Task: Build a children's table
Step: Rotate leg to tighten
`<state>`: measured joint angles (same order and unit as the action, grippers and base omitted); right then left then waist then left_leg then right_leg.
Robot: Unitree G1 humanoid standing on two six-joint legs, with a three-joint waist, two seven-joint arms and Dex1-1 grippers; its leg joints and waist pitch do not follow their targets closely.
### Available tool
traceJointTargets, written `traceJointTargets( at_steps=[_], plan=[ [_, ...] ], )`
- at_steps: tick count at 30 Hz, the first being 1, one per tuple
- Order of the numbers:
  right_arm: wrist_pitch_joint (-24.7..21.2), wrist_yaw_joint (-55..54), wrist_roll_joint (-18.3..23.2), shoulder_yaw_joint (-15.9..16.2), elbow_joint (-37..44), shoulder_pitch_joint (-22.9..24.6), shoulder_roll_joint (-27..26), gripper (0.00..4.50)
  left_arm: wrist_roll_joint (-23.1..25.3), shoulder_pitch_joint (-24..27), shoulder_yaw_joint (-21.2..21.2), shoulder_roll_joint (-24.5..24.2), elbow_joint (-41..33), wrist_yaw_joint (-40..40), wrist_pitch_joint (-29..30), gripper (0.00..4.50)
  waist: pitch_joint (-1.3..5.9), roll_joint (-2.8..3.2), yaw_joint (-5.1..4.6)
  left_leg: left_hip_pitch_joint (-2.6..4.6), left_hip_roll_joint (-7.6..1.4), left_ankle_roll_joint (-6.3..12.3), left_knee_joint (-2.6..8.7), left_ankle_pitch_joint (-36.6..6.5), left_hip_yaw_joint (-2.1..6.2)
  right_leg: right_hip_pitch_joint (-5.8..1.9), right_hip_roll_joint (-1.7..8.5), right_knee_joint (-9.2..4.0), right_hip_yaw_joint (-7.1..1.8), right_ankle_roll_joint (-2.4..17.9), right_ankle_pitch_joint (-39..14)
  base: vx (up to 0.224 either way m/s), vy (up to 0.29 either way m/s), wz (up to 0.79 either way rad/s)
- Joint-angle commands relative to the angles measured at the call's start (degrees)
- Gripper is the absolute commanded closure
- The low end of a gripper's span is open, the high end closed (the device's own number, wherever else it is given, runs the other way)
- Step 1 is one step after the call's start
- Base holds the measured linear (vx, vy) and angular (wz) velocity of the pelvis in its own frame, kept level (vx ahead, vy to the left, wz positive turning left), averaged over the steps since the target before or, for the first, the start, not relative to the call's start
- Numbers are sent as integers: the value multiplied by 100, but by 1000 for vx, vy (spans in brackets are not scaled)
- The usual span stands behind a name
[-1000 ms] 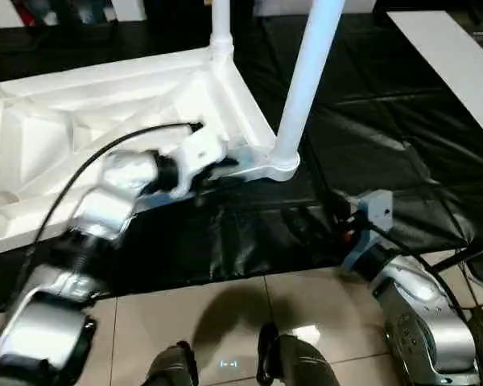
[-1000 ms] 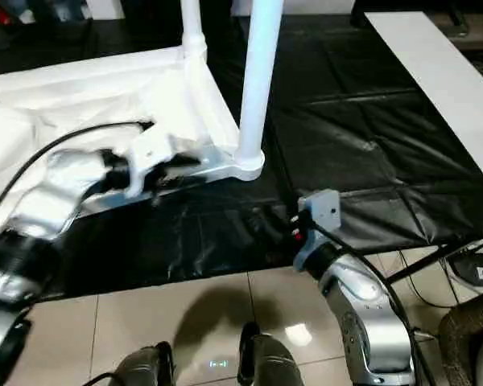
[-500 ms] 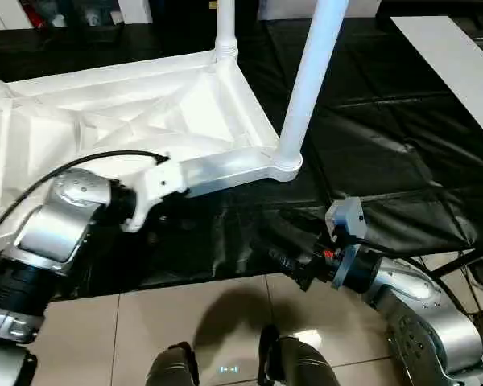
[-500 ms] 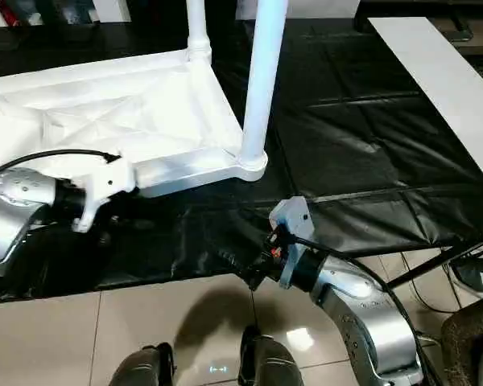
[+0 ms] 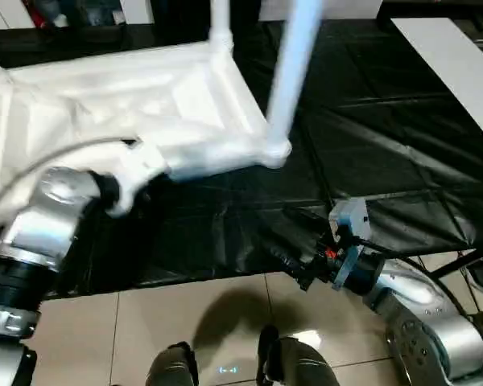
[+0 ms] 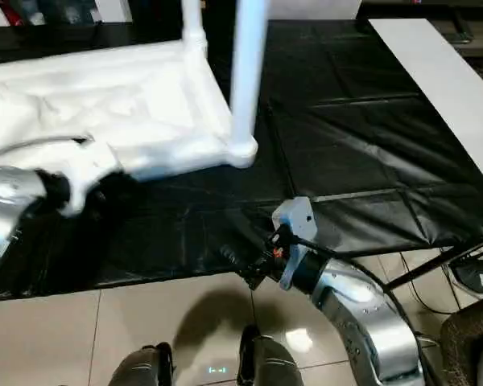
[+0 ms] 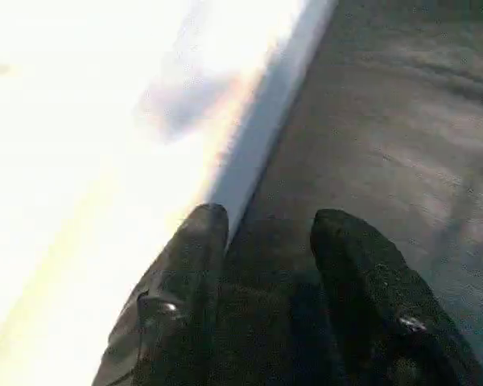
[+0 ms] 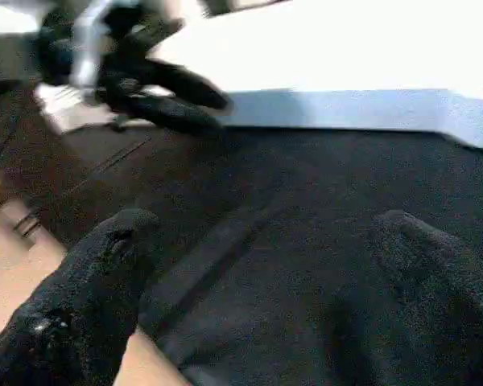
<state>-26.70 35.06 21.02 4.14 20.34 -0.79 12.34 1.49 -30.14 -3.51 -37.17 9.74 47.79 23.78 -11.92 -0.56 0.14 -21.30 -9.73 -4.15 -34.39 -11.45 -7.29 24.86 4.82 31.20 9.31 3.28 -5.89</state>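
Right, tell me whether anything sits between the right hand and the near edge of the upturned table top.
Nothing visible does. From the open right hand to the table top lies bare black cover. The left hand is off to one side, by the same edge.

— Condition of the children's table?
— White plastic, top lying upside down on the black surface, ribbed underside up, at far left.
— Legs?
— Two tubular legs stand upright in the right-hand corner sockets.
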Motion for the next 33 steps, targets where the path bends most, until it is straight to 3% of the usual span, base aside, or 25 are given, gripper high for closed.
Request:
traceJointTargets(
  at_steps=[1,5,7,11,13,14,15,16,17,18,19,20,21,22,23,24,25,26,27,28,29,30,31,32,33],
  plan=[
    [189,-560,-209,-279,217,90,-167,0,-526,376,601,272,-742,-183,257,251,663,145,40,1,-310,326,376,-725,77,-500,494,-345,-396,709,-2270,0,0,0],
    [-362,-1042,-394,-234,459,199,-142,0,-1274,1141,1304,1075,-1994,-718,902,251,721,214,67,18,-328,438,362,-625,59,-491,432,-274,-408,888,-1937,0,0,0],
    [-398,-1091,-487,-153,557,278,-109,0,-1481,1651,1554,1579,-2681,-1147,1214,251,767,225,62,-38,-320,544,338,-698,39,-539,436,-288,-393,927,-1993,0,0,0],
    [-165,-1231,-595,-115,605,459,-207,0,-1415,2593,1509,2161,-3370,-1818,924,251,736,200,54,-56,-177,600,313,-1022,-15,-486,381,-550,-292,179,-3304,0,0,0],
    [4,-1313,-590,-124,532,538,-299,0,-1271,3133,1286,2458,-3573,-2093,603,251,788,164,17,41,-164,531,276,-1342,-10,-451,343,-675,-183,-221,-3851,0,0,0],
    [133,-1329,-664,-77,423,530,-306,0,-1047,3326,1161,2601,-3572,-2308,282,233,716,200,-28,38,-194,496,307,-1645,9,-446,316,-763,-77,-446,-4141,0,0,0],
    [188,-1330,-699,-33,338,506,-313,0,-931,3404,1116,2727,-3578,-2454,192,233,699,260,-87,274,-263,388,302,-2401,32,-409,287,-900,77,-646,-4490,0,0,0],
    [247,-1355,-753,29,190,452,-336,0,-806,3427,1141,2958,-3625,-2729,253,233,684,381,-108,276,-618,289,585,-3692,215,-645,133,-562,222,-727,-4170,0,0,0],
    [248,-1355,-754,30,187,451,-336,0,-804,3427,1142,2962,-3626,-2734,254,233,657,483,50,49,-1015,217,1029,-4554,339,-885,99,598,-65,-422,-3072,-56,-24,2],
    [264,-1378,-769,49,131,431,-350,0,-776,3430,1164,3055,-3672,-2862,324,233,577,522,447,38,-885,71,1216,-5424,-129,-675,-103,1160,-128,39,-1936,-32,-71,9],
    [287,-1407,-770,52,55,409,-392,0,-774,3426,1168,3097,-3691,-2917,329,233,563,296,344,124,-1020,291,1180,-5286,-98,-756,-27,1485,-466,-47,-2294,-32,-71,9],
    [326,-1401,-808,88,-34,360,-398,0,-714,3418,1098,3062,-3692,-2961,286,233,697,52,527,-209,-448,395,459,-4304,-76,-1085,262,1173,-1004,-460,-4652,38,-149,19],
    [405,-1406,-867,127,-150,302,-426,0,-667,3435,1015,3019,-3694,-3050,210,233,687,-123,454,33,48,750,-1181,-1642,-131,-538,1063,-558,-1200,-697,-7907,2,-127,44],
    [428,-1420,-885,132,-191,284,-443,0,-651,3443,998,3016,-3698,-3096,195,233,707,-40,392,-485,135,807,-1677,-815,171,-891,1156,-388,-1267,-311,-7952,2,-127,44],
    [465,-1451,-904,127,-243,273,-476,0,-657,3463,1012,3051,-3701,-3155,137,233,699,56,452,-520,84,735,-1648,-833,212,-979,1214,-377,-1192,-181,-7707,59,-31,59],
    [516,-1460,-943,151,-266,279,-465,0,-668,3488,1016,3074,-3704,-3178,97,233,698,5,413,-547,-15,730,-1648,-960,231,-1106,1336,-382,-942,125,-7203,105,11,63],
    [556,-1487,-966,152,-295,299,-472,0,-642,3514,994,3065,-3715,-3190,86,233,799,176,378,-108,-47,582,-1231,-1127,250,-1101,1001,-338,-1067,619,-6324,105,11,63],
    [578,-1506,-993,158,-330,307,-465,0,-604,3526,972,3061,-3717,-3211,67,233,780,195,453,-30,-94,576,-966,-1319,225,-1237,859,-343,-891,841,-5727,85,34,52],
    [634,-1504,-1013,173,-374,329,-461,0,-576,3542,970,3110,-3708,-3253,43,233,836,405,432,281,-191,403,-357,-1571,179,-1363,453,-263,-542,871,-4584,127,71,32],
    [710,-1489,-1032,197,-421,350,-448,0,-540,3552,970,3156,-3691,-3310,15,233,837,619,199,901,-705,414,420,-3072,833,-771,-203,727,-324,513,-3022,127,71,32],
    [748,-1474,-1044,213,-435,359,-437,0,-519,3557,970,3163,-3677,-3330,-1,233,1022,483,15,1142,-929,672,564,-3170,1090,-530,-215,1125,-386,254,-2368,156,69,17],
    [790,-1455,-1050,228,-448,370,-430,0,-499,3567,971,3169,-3657,-3347,-21,233,1073,518,47,1223,-870,1076,452,-3211,1027,-278,-148,1318,-485,-255,-1804,178,30,7],
    [851,-1416,-1033,240,-480,388,-438,0,-507,3615,952,3171,-3625,-3383,-37,233,1054,490,-57,1129,-768,1584,469,-2777,898,-69,-98,1439,-507,-467,-1328,178,30,7],
    [865,-1413,-1034,243,-492,390,-441,0,-512,3629,945,3169,-3622,-3394,-50,233,1054,466,-102,1052,-684,1737,498,-2652,763,-26,-94,1439,-484,-434,-1051,181,16,7],
    [875,-1391,-1026,252,-502,398,-439,0,-545,3653,948,3190,-3626,-3409,-54,233,1024,350,-182,901,-538,1924,588,-2488,493,6,-53,1281,-487,-266,-530,162,-20,0]
  ],
)
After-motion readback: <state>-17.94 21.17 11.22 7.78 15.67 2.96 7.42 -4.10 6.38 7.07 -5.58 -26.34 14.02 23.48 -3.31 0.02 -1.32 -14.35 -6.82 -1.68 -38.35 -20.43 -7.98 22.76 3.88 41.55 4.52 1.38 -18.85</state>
